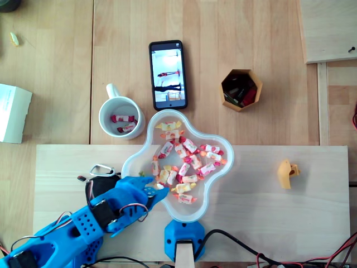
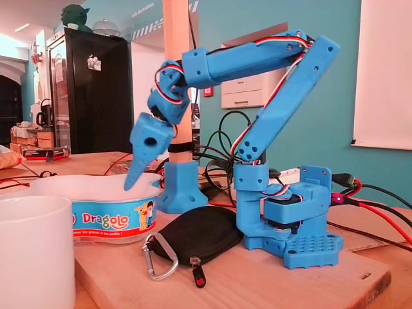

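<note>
gripper: tip (image 1: 158,188) (image 2: 131,183) points down just inside the left rim of the bowl in the overhead view. The fingers read as one blue wedge in both views, but they are part open; I cannot tell whether they hold anything.
candies: wrapped pieces (image 1: 189,159), red, white and yellow, piled in the bowl. The nearest ones lie right at the tip, the rest spread up and to the right of it in the overhead view.
bowl: white, lobed, shallow (image 1: 192,211). It sits under the tip, and its wall carries "Dragolo" print in the fixed view (image 2: 109,219).
pouch: black zip pouch (image 1: 99,184) (image 2: 203,233), just behind the gripper, under the wrist and touching the board.
carabiner: silver (image 1: 101,168) (image 2: 161,256), clipped to the pouch, just left of the bowl rim in the overhead view.
mug: white (image 1: 101,118) (image 2: 32,251), near, up and left of the tip in the overhead view, close beside the bowl's rim.
mug candies: two (image 1: 124,121), lying inside the mug.
post mount: blue foot with a wooden post (image 1: 183,237) (image 2: 177,187), just below the bowl in the overhead view.
phone: (image 1: 168,74) lying flat beyond the bowl, above the tip.
hex cup: orange (image 1: 236,106) with dark items inside, well up and right.
orange piece: (image 1: 288,173) on the board, well to the right.
white box: (image 1: 12,113) far left.
board: light wood (image 1: 279,212), under the bowl and arm.
arm: blue (image 1: 83,226) (image 2: 283,96), folded over from its base (image 2: 296,225).
</note>
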### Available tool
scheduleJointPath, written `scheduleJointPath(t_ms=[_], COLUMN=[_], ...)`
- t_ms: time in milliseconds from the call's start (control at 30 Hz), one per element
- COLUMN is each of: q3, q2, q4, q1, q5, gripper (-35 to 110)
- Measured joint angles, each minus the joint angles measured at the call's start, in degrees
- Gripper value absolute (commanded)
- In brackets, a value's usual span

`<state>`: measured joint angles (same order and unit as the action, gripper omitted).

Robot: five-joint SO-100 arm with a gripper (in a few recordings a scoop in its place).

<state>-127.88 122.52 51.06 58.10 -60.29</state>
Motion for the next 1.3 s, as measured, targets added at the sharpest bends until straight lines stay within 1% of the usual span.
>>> scheduleJointPath(t_ms=[133,233,300,433,567,733,1000,1300], q3=[9.1,13.7,15.7,15.8,15.8,15.8,16.5,17.4], q2=[-4.0,-5.8,-6.9,-9.2,-12.4,-18.4,-28.0,-33.0], q4=[0.0,0.0,-0.1,-0.2,-0.4,-0.9,-10.3,-11.4], q1=[-0.4,-3.7,-5.7,-9.8,-11.2,-11.1,-11.0,-10.5], q5=[-1.4,-1.5,-3.5,-10.8,-15.0,-17.1,-18.5,-19.4], gripper=[20,20,20,20,20,20,20,20])
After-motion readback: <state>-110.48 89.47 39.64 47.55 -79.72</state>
